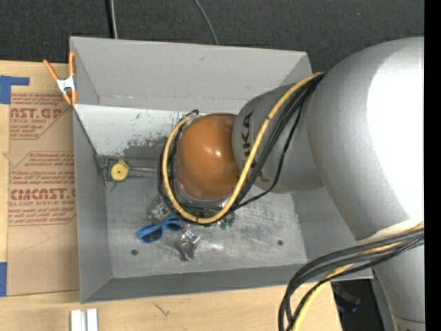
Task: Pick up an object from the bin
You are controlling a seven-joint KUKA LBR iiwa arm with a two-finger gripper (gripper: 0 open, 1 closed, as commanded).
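Camera view shows one yellow disc (119,172), one blue piece (157,230), one silver piece (187,244).

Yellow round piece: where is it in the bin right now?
The yellow round piece lies on the bin's floor at the camera view's left, by the left wall, above and left of the blue piece and left of the arm's orange cover.

A robotics lab: an industrial arm (372,136) with looped cables (167,158) reaches into a grey metal bin (186,67).

Yellow disc (120,172), far left
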